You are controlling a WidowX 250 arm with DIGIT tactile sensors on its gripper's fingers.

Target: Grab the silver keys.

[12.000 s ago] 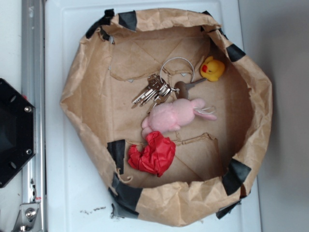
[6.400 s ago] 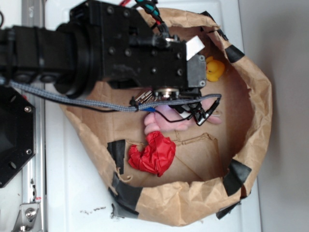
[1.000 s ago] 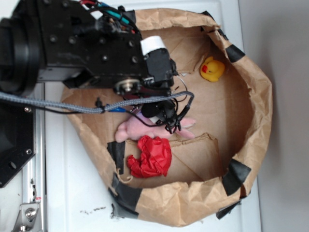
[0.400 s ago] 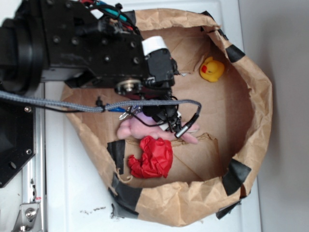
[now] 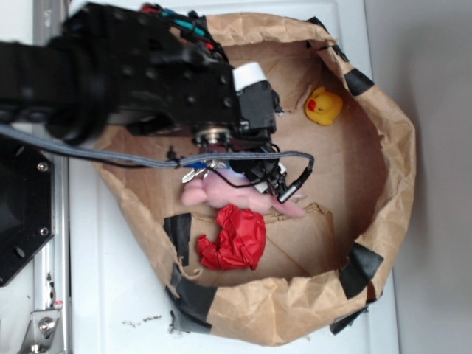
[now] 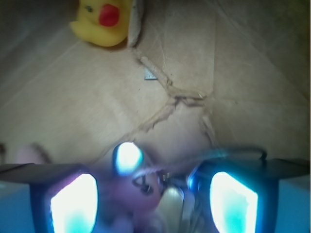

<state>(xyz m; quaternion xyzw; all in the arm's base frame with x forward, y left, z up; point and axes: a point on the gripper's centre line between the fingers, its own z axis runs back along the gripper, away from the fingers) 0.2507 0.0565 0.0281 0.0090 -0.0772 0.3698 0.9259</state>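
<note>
Arm shifted right, gripper [image 5: 254, 177] mostly hidden — grip unclear, silver keys [image 5: 195, 174] barely visible.

The silver keys [image 5: 193, 174] show in the exterior view only as a small glint of shiny metal tips poking out from under the black arm, toward nine o'clock of the frame's centre and inside the brown paper enclosure [image 5: 383, 177], at the ten o'clock edge of the pink plush toy [image 5: 221, 193]. Most of the bunch is hidden there, so its fan and ring cannot be made out. In the wrist view, blurred pale metal shapes [image 6: 171, 206] sit at six o'clock, close to the lens, their outline too soft to tell individual keys.
</note>
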